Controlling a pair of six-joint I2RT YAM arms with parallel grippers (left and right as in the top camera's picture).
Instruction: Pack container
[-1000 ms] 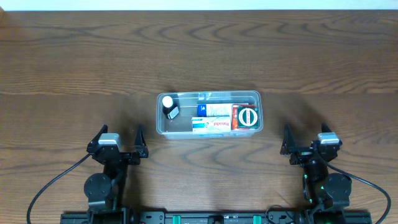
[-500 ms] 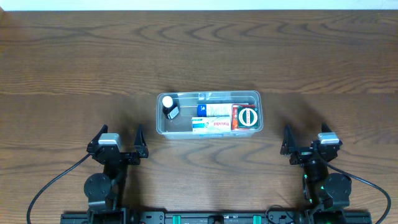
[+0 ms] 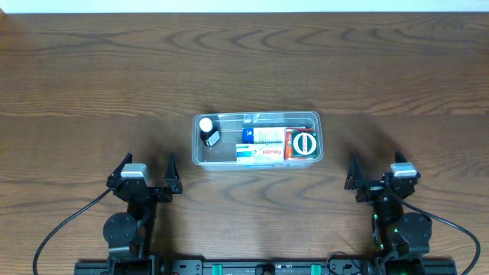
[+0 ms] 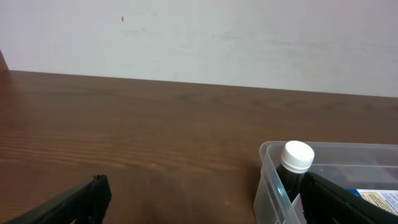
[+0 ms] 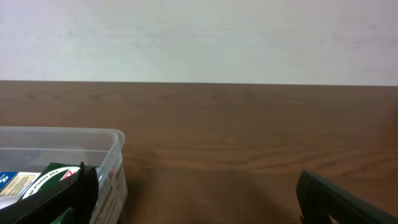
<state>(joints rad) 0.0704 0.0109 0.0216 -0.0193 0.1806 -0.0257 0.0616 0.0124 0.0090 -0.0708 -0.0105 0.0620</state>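
Looking from overhead, the container (image 3: 195, 142) sits at the middle of the tabletop (image 3: 92, 76), long side across. It holds a white-capped bottle (image 3: 207, 124) at its left end, two boxes (image 3: 262, 144) side by side in the middle and a red-green pack (image 3: 303, 143) at its right end. The left hand (image 3: 147, 165) and right hand (image 3: 374, 163) rest near the front edge, well apart from the container on either side. Both are spread wide with nothing between the fingers. No loose item and no lid shows anywhere on the wood.

In the left wrist view, the dark fingers (image 4: 71, 202) frame the bottom corners with bare tabletop between them. The container's left end stands ahead and to the right, the bottle upright just inside its wall. The hand holds nothing.

In the right wrist view, the container's right end shows at lower left, the red-green pack behind the clear wall and partly hidden by one finger (image 5: 59, 190). The gap between the fingers is bare wood, so this hand is empty too.

I judge the packing to be at or near its end: everything visible is already inside and both arms are parked. If a further item or a lid is meant, it lies out of view, and the next move would call for a reach from the nearer side. Otherwise nothing more is needed.
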